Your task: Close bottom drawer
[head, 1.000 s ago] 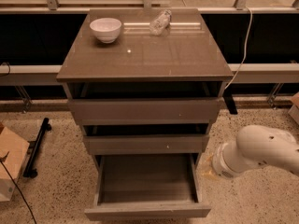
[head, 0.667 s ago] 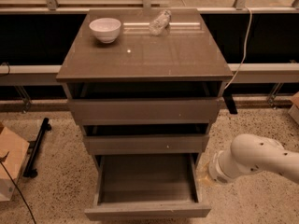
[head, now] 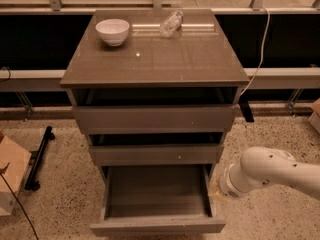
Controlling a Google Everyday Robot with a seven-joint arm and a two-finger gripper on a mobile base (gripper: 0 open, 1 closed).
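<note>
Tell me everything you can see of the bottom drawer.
The bottom drawer is the lowest of three in the cabinet and stands wide open, extended toward the camera. It looks like grey-brown laminate, with a low, plain, handleless front and a grey box interior where nothing shows. It sits level above the speckled floor. The gripper, on the white arm, is close beside its right wall; contact cannot be told.

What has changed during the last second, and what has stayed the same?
The arm moved lower and slightly left, bringing the pincer beside the right side of the bottom drawer. No grasp is visible. The drawer stayed open; bowl and bottle did not move.
</note>
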